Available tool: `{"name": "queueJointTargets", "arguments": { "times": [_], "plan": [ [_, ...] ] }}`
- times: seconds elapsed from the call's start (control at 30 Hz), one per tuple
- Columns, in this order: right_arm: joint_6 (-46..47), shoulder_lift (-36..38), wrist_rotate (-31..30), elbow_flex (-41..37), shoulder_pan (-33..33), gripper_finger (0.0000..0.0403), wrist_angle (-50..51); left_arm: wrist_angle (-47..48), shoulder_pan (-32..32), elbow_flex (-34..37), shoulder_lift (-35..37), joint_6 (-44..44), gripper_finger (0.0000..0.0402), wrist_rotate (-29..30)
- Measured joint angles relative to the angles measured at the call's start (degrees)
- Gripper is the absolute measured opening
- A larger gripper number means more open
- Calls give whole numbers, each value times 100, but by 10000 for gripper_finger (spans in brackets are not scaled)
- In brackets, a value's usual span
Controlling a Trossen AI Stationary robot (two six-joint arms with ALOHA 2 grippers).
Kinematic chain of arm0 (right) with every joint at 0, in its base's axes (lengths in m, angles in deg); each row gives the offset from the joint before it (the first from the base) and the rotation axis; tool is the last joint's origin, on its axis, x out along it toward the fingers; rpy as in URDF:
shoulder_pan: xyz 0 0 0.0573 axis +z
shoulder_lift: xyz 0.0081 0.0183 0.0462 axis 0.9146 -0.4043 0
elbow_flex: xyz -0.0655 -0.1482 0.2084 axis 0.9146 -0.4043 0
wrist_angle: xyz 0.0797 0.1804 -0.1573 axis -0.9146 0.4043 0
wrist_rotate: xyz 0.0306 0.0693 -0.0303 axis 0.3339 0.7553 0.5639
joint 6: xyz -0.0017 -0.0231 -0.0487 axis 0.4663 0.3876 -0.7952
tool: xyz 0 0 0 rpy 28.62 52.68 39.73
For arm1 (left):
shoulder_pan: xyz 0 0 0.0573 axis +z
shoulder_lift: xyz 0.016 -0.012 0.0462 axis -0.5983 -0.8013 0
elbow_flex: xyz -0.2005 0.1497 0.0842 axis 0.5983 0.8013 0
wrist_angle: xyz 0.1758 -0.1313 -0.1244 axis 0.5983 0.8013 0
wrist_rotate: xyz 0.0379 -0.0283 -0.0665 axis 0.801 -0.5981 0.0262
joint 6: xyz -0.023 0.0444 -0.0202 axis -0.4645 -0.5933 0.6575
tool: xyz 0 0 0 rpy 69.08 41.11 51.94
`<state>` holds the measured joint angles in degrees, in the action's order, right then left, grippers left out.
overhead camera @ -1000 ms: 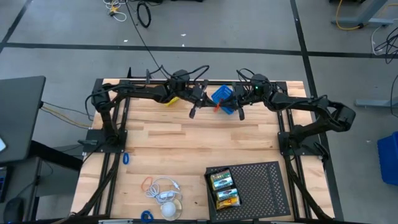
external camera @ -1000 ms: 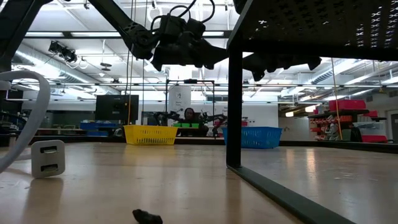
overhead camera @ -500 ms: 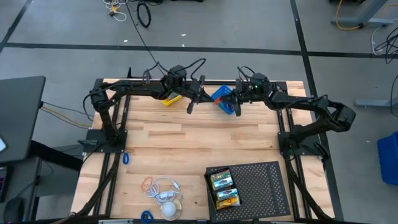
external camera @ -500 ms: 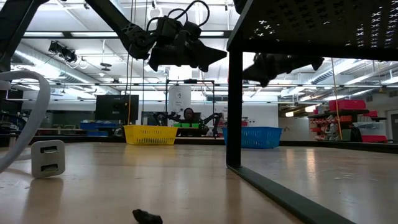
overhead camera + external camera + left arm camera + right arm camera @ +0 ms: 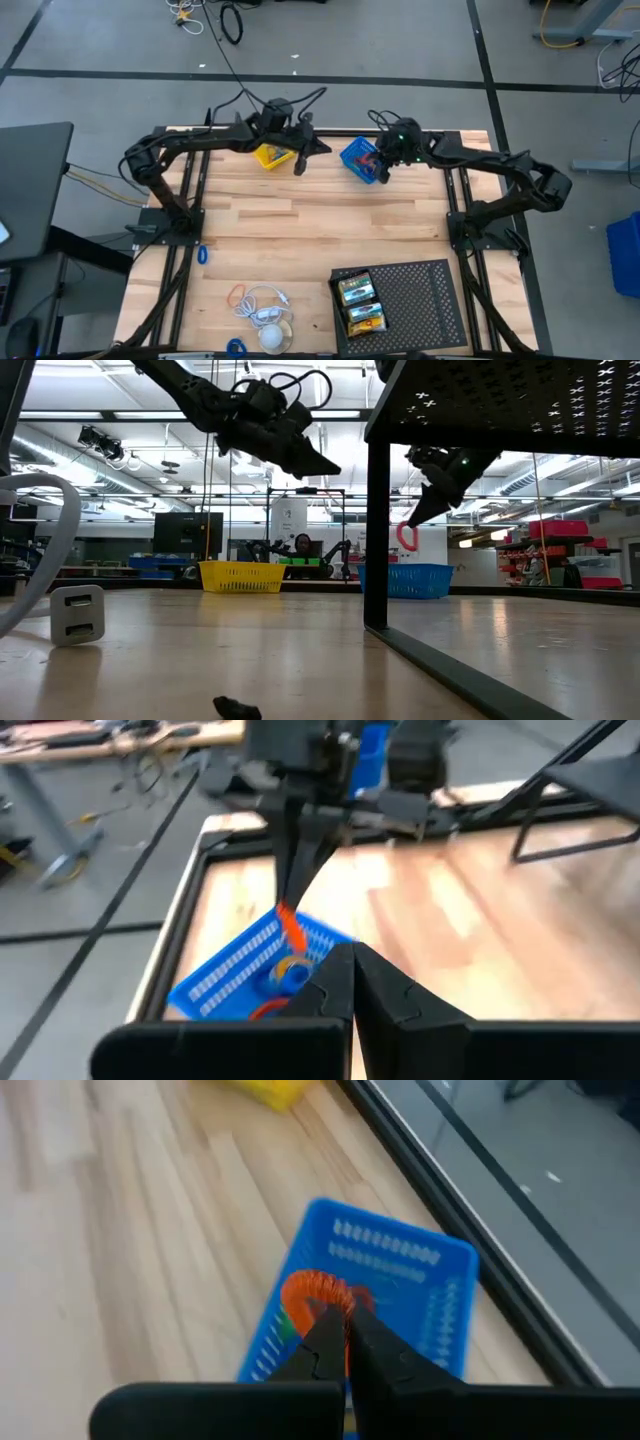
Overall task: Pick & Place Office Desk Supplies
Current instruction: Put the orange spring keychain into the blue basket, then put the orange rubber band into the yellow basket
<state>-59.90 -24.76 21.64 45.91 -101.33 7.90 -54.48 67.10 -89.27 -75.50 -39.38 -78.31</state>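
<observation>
Left end effector [image 5: 352, 982] fingers pressed together; beyond, the right end effector [image 5: 293, 898] dangles what looks like an orange band [image 5: 291, 930] over the blue basket [image 5: 240, 965].

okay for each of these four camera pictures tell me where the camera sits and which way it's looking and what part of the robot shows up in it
High view: above the table, looking straight down; both arms show, right tool over the blue basket.
Low view: at table-top height, looking level into the room; both arms hang from above.
Left wrist view: on the left wrist, looking past its own shut fingers at the right arm.
Right wrist view: on the right wrist, looking down its fingers onto the basket.
Shared: the orange loop pinched by the right tool shows in both wrist views.
</observation>
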Motion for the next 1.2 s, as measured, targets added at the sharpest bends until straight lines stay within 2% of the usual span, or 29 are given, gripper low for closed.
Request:
{"name": "queueJointTargets", "arguments": {
  "times": [0.13, 0.47, 0.67, 0.9, 1.07, 1.13, 1.2],
  "plan": [
    [-210, 2, -367, 229, 8, 0, 616, 391, -7, 0, 162, -55, 2, 353],
    [-305, -303, -400, 196, -153, 7, 609, 1041, -190, 0, 251, -204, 2, 875],
    [-368, -378, -380, 196, -138, 76, 467, 1317, -229, 0, 251, -271, 2, 1232],
    [-423, -378, -380, 196, -140, 172, 393, 1393, -223, 0, 254, -302, 2, 1296],
    [-430, -378, -335, 194, -138, 205, 104, 1573, -271, 4, 583, -324, 2, 1324],
    [-439, -378, 20, 194, -140, 206, -115, 1764, -366, 4, 848, -324, 2, 1452],
    [-497, -360, 670, 191, -140, 207, -408, 2177, -514, 4, 1166, -330, 2, 1642]
  ]
}}
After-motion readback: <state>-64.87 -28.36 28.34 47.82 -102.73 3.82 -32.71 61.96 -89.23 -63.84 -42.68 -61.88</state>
